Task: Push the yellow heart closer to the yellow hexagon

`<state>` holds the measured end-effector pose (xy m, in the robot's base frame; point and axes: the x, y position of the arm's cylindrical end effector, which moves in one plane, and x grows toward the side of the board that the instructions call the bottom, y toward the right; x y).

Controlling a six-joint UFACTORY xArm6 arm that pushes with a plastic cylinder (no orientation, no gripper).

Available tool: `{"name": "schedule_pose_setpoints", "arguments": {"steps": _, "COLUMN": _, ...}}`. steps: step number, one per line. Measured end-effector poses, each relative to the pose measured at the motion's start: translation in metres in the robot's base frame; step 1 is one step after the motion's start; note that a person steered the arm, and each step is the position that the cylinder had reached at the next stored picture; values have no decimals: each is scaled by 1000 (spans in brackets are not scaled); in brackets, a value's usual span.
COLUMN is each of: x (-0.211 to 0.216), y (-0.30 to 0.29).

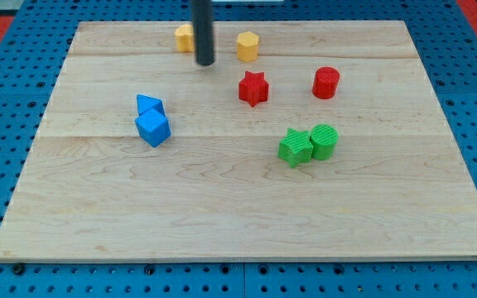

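A yellow block (185, 37), which I take to be the heart, sits near the view's top; the rod hides its right side. The yellow hexagon (248, 45) sits to its right, a short gap away. My tip (205, 62) is between the two yellow blocks, just right of the heart and slightly toward the view's bottom. I cannot tell whether it touches the heart.
A red star (253, 88) and a red cylinder (325, 83) lie below the hexagon. A green star (295, 147) touches a green cylinder (324, 141). Two blue blocks (151, 121) touch at the left. The wooden board (222, 215) has blue pegboard around it.
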<state>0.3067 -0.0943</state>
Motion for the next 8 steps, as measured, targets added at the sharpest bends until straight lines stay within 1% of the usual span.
{"name": "schedule_pose_setpoints", "arguments": {"steps": 1, "x": -15, "y": -85}}
{"name": "schedule_pose_setpoints", "arguments": {"steps": 2, "x": -77, "y": -78}}
{"name": "schedule_pose_setpoints", "arguments": {"steps": 3, "x": -100, "y": 8}}
{"name": "schedule_pose_setpoints", "arguments": {"steps": 4, "x": -92, "y": 83}}
{"name": "schedule_pose_setpoints", "arguments": {"steps": 5, "x": -94, "y": 55}}
{"name": "schedule_pose_setpoints", "arguments": {"steps": 6, "x": -94, "y": -15}}
{"name": "schedule_pose_setpoints", "arguments": {"steps": 7, "x": -68, "y": -52}}
{"name": "schedule_pose_setpoints", "arguments": {"steps": 8, "x": -56, "y": -13}}
